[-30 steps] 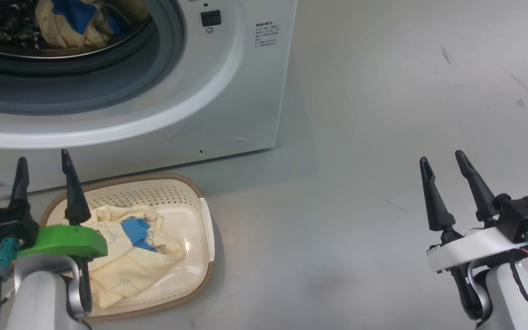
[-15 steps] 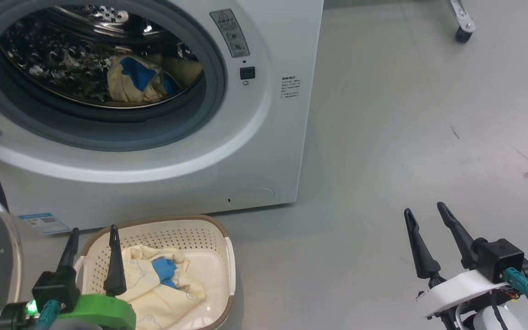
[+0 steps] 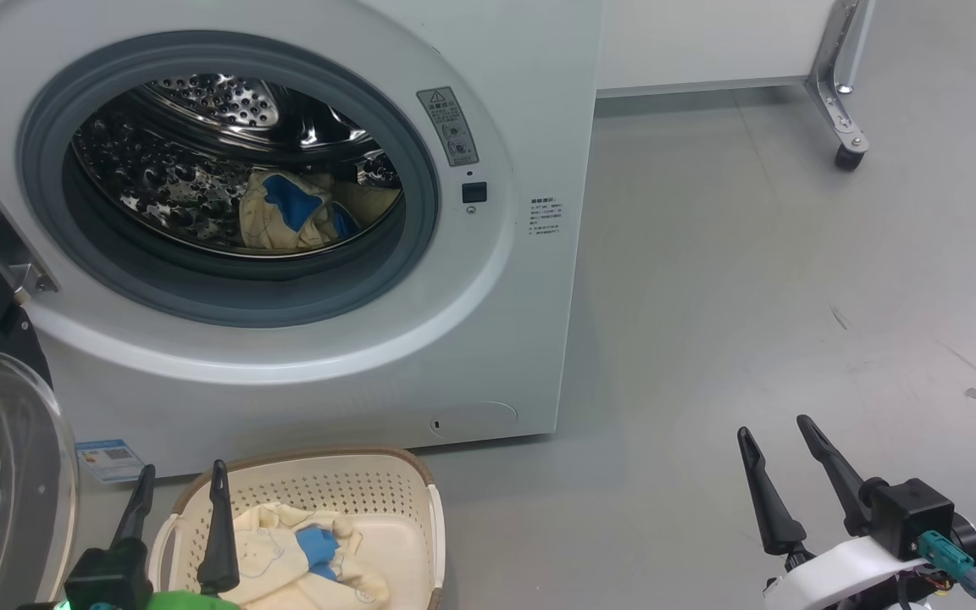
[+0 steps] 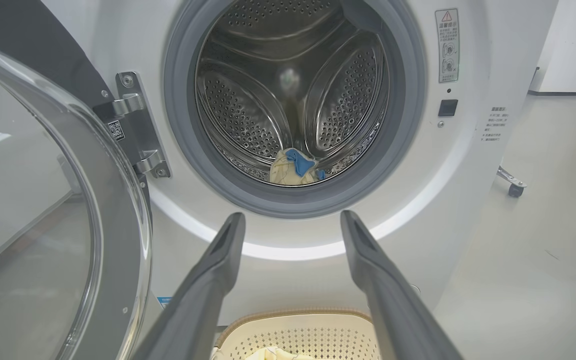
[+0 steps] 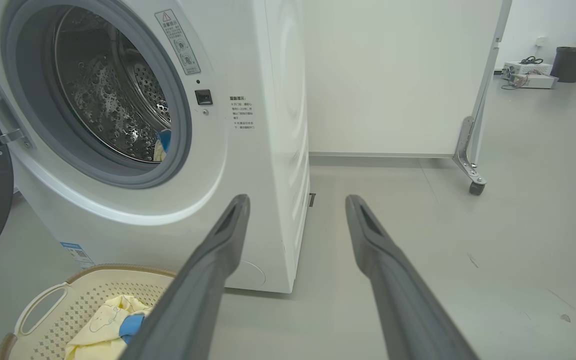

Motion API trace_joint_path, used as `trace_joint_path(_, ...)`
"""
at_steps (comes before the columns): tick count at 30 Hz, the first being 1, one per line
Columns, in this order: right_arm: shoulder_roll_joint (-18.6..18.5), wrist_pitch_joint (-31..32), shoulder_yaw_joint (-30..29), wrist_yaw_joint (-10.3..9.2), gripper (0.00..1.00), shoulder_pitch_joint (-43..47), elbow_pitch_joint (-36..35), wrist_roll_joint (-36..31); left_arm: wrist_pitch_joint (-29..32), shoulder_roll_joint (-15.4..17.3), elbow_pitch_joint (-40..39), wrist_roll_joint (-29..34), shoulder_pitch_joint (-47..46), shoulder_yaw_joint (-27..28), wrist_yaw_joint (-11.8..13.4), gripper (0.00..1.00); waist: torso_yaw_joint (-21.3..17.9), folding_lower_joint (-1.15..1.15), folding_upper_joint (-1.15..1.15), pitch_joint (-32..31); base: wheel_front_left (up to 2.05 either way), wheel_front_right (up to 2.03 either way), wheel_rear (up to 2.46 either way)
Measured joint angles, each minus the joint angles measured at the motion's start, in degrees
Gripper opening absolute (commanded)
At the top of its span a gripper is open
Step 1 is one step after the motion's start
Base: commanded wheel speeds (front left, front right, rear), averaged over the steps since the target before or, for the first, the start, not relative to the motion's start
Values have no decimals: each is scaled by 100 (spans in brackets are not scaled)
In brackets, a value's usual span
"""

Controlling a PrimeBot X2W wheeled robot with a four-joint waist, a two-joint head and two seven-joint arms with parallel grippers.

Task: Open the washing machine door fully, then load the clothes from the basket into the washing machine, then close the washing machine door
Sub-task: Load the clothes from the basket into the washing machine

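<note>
- A smooth pale grey floor point(image 3: 751, 296) runs across the room, with a white partition panel point(image 5: 393, 75) on a metal castor leg point(image 3: 847, 157) standing behind, to the right.
- The big white front-loading washing machine point(image 3: 522, 339) stands on the left, with its round mouth uncovered.
- The large round washing machine door point(image 4: 43, 200), with a black rim and bulging clear glass, is swung wide to the left on its metal hinge point(image 4: 138, 130).
- A grey rubber gasket point(image 3: 420, 254) rings the perforated steel drum point(image 4: 248, 100).
- The small oval cream plastic basket point(image 3: 352, 462), with perforated sides and a brown rim, sits on the floor just in front of the washer, below the door opening.
- The clothes, soft cream-yellow fabric with blue patches, are split: one garment point(image 3: 285, 212) lies low in the drum and another point(image 3: 285, 559) lies in the basket.
- The left gripper point(image 3: 183, 470) hovers over the basket's left side, its dark fingers spread apart and holding nothing.
- The right gripper point(image 3: 773, 428) hangs over bare floor well to the right, also released and empty.
- A small blue label point(image 3: 111, 457) sits low on the washer's front.
</note>
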Motion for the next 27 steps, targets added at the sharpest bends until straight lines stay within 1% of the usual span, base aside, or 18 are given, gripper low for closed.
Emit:
trace_joint_path(20,19,0,26,-7,100,127,-96,-1,0,3,-186,0,257,-115,33,100,-66,0,0,-94,0,0,0)
trace_joint_path(27,22,0,47,-8,100,127,-210,-1,2,4,-231,-9,260,-165,33,100,-58,0,0,14,0,0,0)
